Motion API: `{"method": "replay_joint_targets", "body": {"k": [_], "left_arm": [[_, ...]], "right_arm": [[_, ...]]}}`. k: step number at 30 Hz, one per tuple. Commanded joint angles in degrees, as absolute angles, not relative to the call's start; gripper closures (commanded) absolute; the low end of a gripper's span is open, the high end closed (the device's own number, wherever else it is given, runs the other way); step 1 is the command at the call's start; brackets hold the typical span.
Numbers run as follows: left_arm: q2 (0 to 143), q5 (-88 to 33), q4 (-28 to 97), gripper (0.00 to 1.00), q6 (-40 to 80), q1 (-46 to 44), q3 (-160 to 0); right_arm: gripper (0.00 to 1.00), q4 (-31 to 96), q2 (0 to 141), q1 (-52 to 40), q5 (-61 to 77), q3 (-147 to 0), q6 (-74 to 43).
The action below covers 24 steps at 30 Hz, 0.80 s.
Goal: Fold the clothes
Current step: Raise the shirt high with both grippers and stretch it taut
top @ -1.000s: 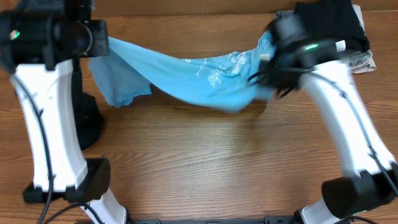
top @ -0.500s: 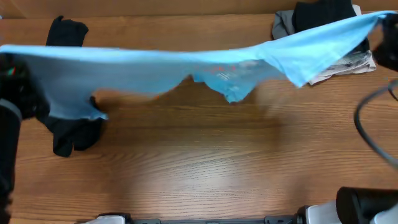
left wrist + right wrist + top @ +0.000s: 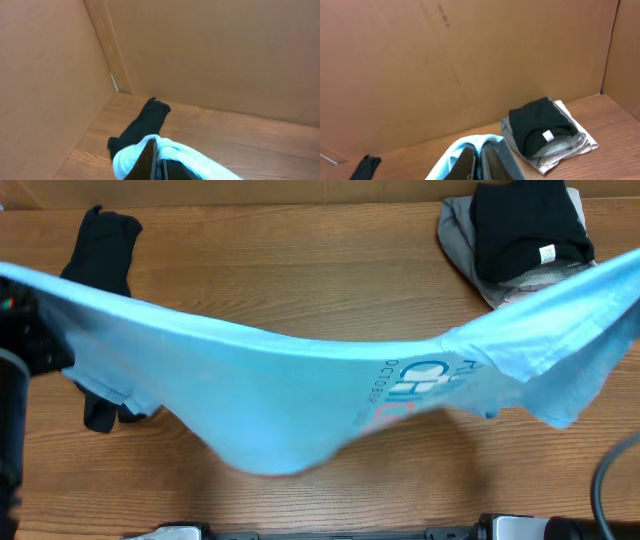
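a soft light blue t-shirt (image 3: 250,390) with white and red lettering hangs in the air above the brown wooden table (image 3: 300,260), stretched across almost the whole width of the overhead view. its upper edge runs from the far left to the far right and dips in the middle. the body sags lowest left of centre, and the lettering sits right of centre.

the left gripper (image 3: 154,150) has its two dark fingers pressed together on a bunched edge of the shirt, with pale blue cloth spilling out around them. the right gripper (image 3: 480,152) is likewise clamped on a fold of the same shirt, cloth showing on both sides of its fingers.

a loose black garment (image 3: 105,240) lies on the table at the rear left. its middle is hidden behind the shirt and its lower end shows under the shirt's edge.

at the rear right, a folded black garment (image 3: 530,225) with a small white tag rests on a folded grey garment (image 3: 458,225), with a paler cloth under both. in the overhead view the shirt's right end covers the front of this stack.

plain brown cardboard walls (image 3: 470,60) stand behind the table.
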<state>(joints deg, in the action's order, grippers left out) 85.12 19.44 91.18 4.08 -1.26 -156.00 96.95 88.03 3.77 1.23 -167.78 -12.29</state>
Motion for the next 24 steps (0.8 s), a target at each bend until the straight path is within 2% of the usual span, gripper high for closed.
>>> {"method": "replay_joint_targets", "body": {"k": [1,7,14,19,24], "left_arm": [[90.8,24.3,89.7,0.96,2.8,-1.1,-156.1],[102.1,25.3,82.0,0.96,2.9,0.7,-156.1],[111.8,11.1,64.1,0.96,5.0,5.3,-156.1],[112.4,10.1,53.1,0.96,5.0,5.5,-156.3],[111.9,9.6,48.6,0.96,3.4,6.1,-158.0]], "right_arm": [[0.96,95.5,94.2,4.4,1.8,-166.5,-10.8],[0.96,85.8,104.7,4.4,4.4,-166.5,-10.2],[0.96,63.8,114.0,3.7,5.2,-166.5,-12.4],[0.96,52.5,114.6,3.0,5.2,-166.5,-12.5],[0.96,46.7,114.5,3.1,5.3,-166.5,-12.6]]}}
